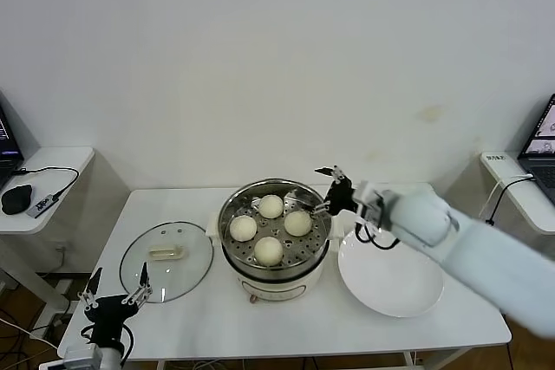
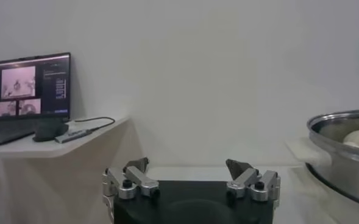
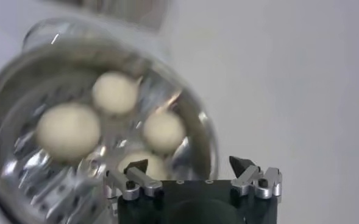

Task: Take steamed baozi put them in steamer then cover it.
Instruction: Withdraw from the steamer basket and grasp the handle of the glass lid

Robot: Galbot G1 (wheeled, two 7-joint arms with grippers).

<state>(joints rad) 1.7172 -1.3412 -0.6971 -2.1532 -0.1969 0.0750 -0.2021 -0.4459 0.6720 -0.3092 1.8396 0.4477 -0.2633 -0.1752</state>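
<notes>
White wall backs a white bench [image 1: 217, 327] that carries everything. Nearest the robot, the left hand [image 1: 115, 294] is held well above the bench's front left corner, fingers spread wide and holding nothing. Just beyond it the glass lid [image 1: 166, 260] lies flat on the bench, handle up, beside the steamer [image 1: 274, 253] and off it. The steamer sits mid-bench with all four buns [image 1: 269, 250] on its perforated tray; a bare white plate [image 1: 390, 279] rests to its right. The right arm reaches in from the right, its hand [image 1: 327, 190] hovering over the steamer's far right rim, fingers apart and gripping nothing.

Only the head view shows the whole lid and the plate. The left wrist view adds a laptop [image 2: 27, 100] on a side shelf and a sliver of the steamer's rim [image 2: 344, 137]. The right wrist view looks at a slant into the pot [image 3: 100, 134], the buns [image 3: 68, 130] blurred, with the open right hand [image 3: 192, 167] above the rim.
</notes>
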